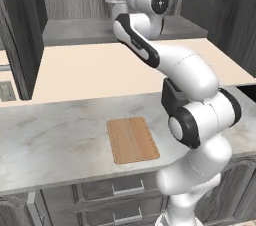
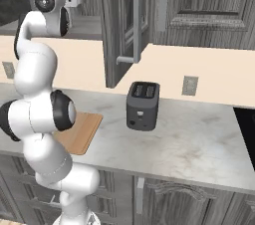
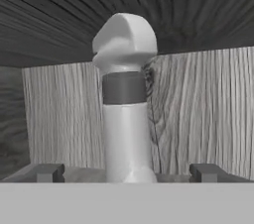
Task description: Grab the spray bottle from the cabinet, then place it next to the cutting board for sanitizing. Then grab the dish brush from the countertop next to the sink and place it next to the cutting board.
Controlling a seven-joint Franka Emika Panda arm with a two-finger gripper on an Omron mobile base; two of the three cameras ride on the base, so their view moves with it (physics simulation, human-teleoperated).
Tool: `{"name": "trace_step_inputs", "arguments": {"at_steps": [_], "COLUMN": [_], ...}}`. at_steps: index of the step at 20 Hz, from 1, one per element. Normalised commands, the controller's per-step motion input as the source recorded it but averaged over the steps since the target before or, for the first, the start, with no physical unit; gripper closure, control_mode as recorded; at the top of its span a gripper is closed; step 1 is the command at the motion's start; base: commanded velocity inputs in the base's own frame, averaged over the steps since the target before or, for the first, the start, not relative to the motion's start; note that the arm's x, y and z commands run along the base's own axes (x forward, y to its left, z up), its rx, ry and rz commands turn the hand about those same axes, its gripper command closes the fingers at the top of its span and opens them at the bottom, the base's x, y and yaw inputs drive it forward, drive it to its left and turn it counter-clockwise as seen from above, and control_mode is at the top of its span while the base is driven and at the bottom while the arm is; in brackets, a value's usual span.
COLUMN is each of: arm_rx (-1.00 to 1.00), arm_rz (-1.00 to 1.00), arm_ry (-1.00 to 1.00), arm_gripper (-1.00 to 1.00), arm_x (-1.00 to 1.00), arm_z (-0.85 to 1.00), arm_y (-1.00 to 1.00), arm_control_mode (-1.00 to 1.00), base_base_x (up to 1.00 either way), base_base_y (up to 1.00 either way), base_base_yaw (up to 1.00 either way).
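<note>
Spray bottle (image 3: pixel 126 104) comes first in the job, and it stands upright on the grey shelf inside the cabinet (image 1: pixel 30 30), far back against the striped wood wall. That cabinet is the biggest thing, tall and dark, with its door (image 2: pixel 119 25) swung open and a long silver handle (image 2: pixel 135 20) on it. Below it runs the countertop (image 1: pixel 55 135), a pale stone slab with faint lines. The white robot arm (image 1: pixel 190 95) rises from the near side and reaches up and far into the cabinet. A dark toaster (image 2: pixel 143 104) sits on the counter to the right, well apart from the arm. The cutting board (image 1: pixel 132 139), flat and light brown, lies on the counter near the arm's base, left of the toaster. In the hand view the bottle is tall and pale with a dark band under its rounded head. The gripper (image 3: pixel 126 172) has its two dark fingers (image 3: pixel 47 172) spread wide apart, one on each side of the bottle's lower part, not squeezing it.
</note>
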Motion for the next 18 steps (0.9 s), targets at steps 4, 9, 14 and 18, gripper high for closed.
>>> {"name": "trace_step_inputs", "arguments": {"at_steps": [4,9,14,18], "arm_rx": [0.0,-0.01,0.0,0.0], "arm_rz": [0.0,0.0,0.0,0.0], "arm_ry": [0.0,0.0,0.0,-0.06], "arm_gripper": [-1.0,1.0,1.0,1.0], "arm_x": [0.35,0.32,0.16,-0.14], "arm_z": [0.0,0.0,0.0,0.0], "arm_y": [0.08,0.21,0.19,0.02], "arm_control_mode": [-1.0,-1.0,-1.0,-1.0], "base_base_x": [0.0,0.0,0.0,0.0], "base_base_y": [0.0,0.0,0.0,0.0], "base_base_yaw": [0.0,0.0,0.0,0.0]}}
